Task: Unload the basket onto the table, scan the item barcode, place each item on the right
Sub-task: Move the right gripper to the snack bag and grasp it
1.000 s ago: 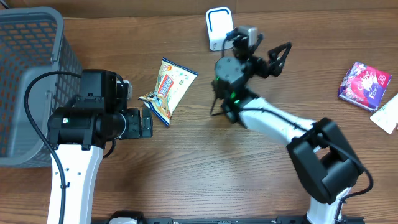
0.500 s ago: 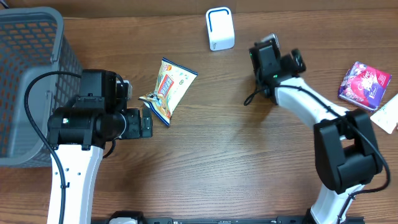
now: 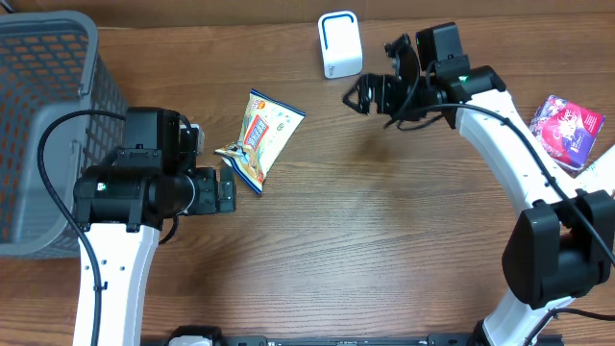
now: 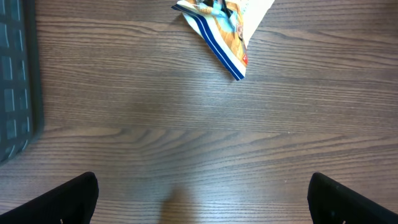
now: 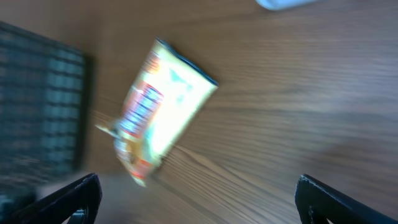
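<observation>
The snack bag (image 3: 261, 139) lies flat on the worktop (image 3: 336, 240), just right of the left end effector (image 3: 223, 190), which gapes wide and empty. The right end effector (image 3: 382, 79), equally wide and empty, hangs beside the white scanner (image 3: 340, 43). A grey basket (image 3: 48, 115) stands far left.

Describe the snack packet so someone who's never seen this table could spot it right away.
Start at the grey mesh basket on the left and look right. Lying flat on the wooden table near the middle is the snack packet. It alone is cream and orange with a blue-striped end; the purple packet lies far right.
</observation>
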Tool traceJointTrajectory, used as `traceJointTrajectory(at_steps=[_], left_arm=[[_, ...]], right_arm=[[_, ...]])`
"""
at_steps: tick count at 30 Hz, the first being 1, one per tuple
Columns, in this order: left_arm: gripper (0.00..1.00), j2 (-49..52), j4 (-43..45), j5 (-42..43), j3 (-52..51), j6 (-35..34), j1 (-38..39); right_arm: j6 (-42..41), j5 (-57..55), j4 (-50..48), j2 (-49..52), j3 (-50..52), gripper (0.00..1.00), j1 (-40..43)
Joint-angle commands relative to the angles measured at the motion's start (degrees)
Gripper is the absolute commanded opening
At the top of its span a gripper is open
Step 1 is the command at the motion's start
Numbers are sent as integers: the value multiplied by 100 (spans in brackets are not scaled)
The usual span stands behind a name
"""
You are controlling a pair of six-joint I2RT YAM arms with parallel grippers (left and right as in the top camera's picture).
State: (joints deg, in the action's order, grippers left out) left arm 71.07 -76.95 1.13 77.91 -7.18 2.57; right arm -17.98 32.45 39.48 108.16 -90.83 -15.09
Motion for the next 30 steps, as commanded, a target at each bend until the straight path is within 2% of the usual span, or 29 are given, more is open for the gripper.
traceJointTrajectory(at_steps=[1, 4, 7, 10, 13, 16, 21, 27, 30], left_arm=[[99, 17, 7, 37, 2, -74, -31], [100, 17, 9, 35, 2, -70, -31], [100, 17, 389, -210, 2, 2, -31], [100, 17, 584, 164, 2, -105, -31], [100, 15, 942, -4, 37, -94, -35], [100, 13, 1001, -42, 256, -22, -39], [99, 11, 901, -140, 892, 560, -39], [100, -24, 476, -793, 1493, 592, -39], [100, -92, 424, -861, 1526, 560, -39]], right_arm=[[-1202, 581, -442, 11, -9, 98, -177], [-1700, 590, -1049, 181, -9, 98, -444], [-2247, 564, -1530, 376, -9, 96, -798], [-2590, 472, -1801, 544, -9, 95, -1080], [-3117, 428, -2076, 850, -9, 91, -1355], [-3222, 444, -2437, 1167, -11, 91, -1593], [-3309, 125, -2612, 1408, -33, 93, -1823], [-3340, -223, -2625, 1609, -72, 93, -2061], [-3425, -339, -2767, 1749, -118, 94, -2216]])
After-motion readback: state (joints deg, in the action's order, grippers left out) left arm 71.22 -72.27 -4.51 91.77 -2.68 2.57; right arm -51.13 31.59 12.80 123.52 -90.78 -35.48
